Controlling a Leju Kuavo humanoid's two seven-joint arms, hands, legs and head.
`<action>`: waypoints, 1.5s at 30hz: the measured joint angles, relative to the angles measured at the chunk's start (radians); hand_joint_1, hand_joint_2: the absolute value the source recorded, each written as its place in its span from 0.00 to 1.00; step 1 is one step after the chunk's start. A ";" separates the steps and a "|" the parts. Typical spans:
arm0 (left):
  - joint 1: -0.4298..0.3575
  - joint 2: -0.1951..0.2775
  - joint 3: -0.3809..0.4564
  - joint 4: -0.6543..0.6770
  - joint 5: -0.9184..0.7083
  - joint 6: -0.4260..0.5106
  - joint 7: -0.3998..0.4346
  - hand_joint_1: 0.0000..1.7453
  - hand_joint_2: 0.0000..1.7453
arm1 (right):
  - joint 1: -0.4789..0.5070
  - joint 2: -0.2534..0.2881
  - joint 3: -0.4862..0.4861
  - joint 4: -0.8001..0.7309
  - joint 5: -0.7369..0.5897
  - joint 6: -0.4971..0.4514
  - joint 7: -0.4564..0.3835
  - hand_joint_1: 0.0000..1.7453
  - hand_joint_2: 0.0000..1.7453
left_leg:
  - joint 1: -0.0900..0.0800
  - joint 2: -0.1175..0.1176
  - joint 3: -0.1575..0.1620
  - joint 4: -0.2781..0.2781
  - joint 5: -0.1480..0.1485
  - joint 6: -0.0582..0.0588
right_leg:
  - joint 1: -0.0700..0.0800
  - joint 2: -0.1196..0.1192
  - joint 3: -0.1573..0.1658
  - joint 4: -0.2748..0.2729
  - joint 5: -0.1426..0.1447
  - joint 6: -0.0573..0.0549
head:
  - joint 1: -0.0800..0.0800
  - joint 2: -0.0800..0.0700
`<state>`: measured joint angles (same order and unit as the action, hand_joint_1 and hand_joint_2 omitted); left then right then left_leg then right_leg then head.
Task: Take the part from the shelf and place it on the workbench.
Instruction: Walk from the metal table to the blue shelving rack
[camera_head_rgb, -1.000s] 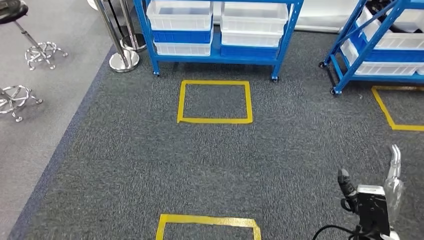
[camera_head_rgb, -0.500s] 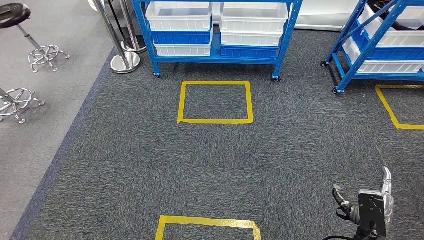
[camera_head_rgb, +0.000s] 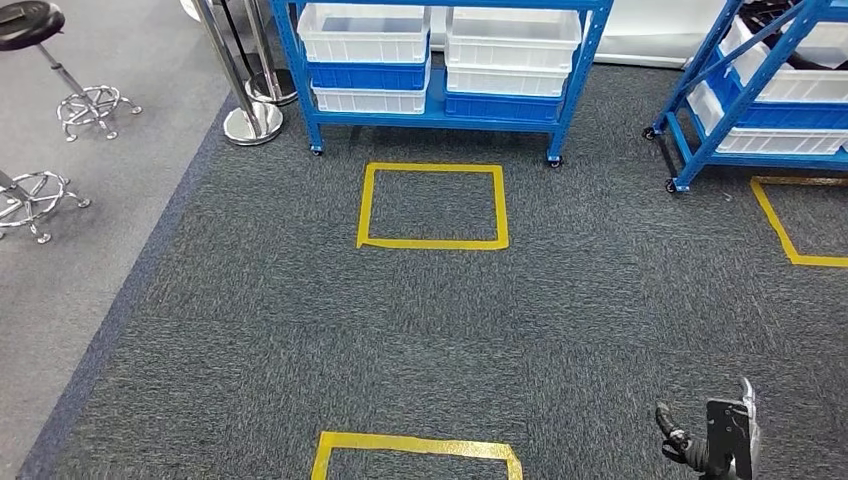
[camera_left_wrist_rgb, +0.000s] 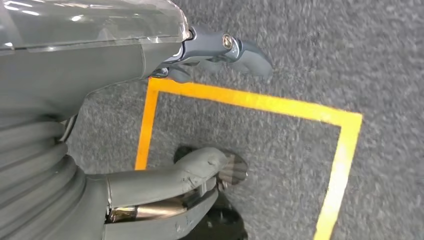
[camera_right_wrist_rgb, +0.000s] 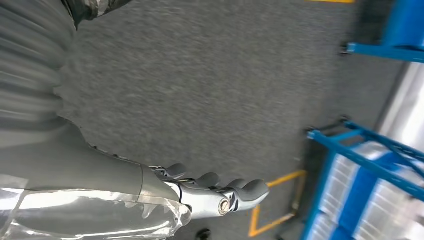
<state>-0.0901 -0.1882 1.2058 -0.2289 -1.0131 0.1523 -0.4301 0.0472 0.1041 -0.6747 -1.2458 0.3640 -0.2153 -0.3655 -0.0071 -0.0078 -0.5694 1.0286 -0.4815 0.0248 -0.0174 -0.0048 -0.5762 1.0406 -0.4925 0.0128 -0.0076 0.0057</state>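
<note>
The blue shelf (camera_head_rgb: 432, 112) stands at the far end of the dark carpet and carries white bins (camera_head_rgb: 363, 30) and blue bins (camera_head_rgb: 366, 75). I cannot make out the part in them. My right hand (camera_head_rgb: 715, 440) hangs low at the bottom right of the head view with nothing in it. The right wrist view shows the right hand (camera_right_wrist_rgb: 210, 195) with its fingers stretched out over the carpet. My left hand (camera_left_wrist_rgb: 165, 60) hangs over a yellow tape square (camera_left_wrist_rgb: 320, 115), its thumb (camera_left_wrist_rgb: 175, 175) apart from the fingers (camera_left_wrist_rgb: 235, 47), holding nothing.
A second blue shelf (camera_head_rgb: 745, 90) with bins stands at the right. A yellow tape square (camera_head_rgb: 432, 205) marks the floor before the first shelf and another (camera_head_rgb: 415, 442) lies near me. Chrome posts (camera_head_rgb: 245, 100) and stools (camera_head_rgb: 60, 60) stand at the left.
My right hand has sunk toward the bottom edge of the head view. The whole scene has shifted slightly, so the camera has moved.
</note>
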 joint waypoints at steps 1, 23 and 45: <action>0.001 0.000 0.000 0.000 -0.001 0.002 0.000 0.00 1.00 | -0.006 0.000 -0.013 0.026 0.001 0.000 -0.005 0.00 1.00 | 0.002 0.000 0.002 -0.007 0.004 0.006 | -0.001 0.000 0.001 -0.001 0.000 0.006 | 0.000 0.000; 0.003 0.001 0.002 0.000 0.003 0.004 0.003 0.00 1.00 | -0.103 -0.037 -0.226 0.545 0.000 0.005 -0.086 0.00 1.00 | 0.014 0.002 -0.116 0.266 -0.131 -0.027 | 0.001 0.000 -0.001 -0.002 0.002 -0.025 | 0.000 0.000; 0.002 0.004 0.013 0.000 0.012 0.003 0.000 0.00 1.00 | -0.133 -0.068 -0.289 0.819 0.015 0.002 -0.115 0.00 1.00 | -0.003 0.001 0.017 -0.002 -0.013 0.009 | 0.003 0.006 -0.006 0.008 -0.003 0.005 | 0.000 0.000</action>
<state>-0.0882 -0.1843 1.2193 -0.2289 -1.0014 0.1556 -0.4302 -0.0863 0.0362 -0.9635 -0.4272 0.3790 -0.2138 -0.4805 -0.0101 -0.0068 -0.5528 1.0269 -0.4941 0.0333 -0.0140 0.0016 -0.5820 1.0481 -0.4952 0.0180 -0.0075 0.0057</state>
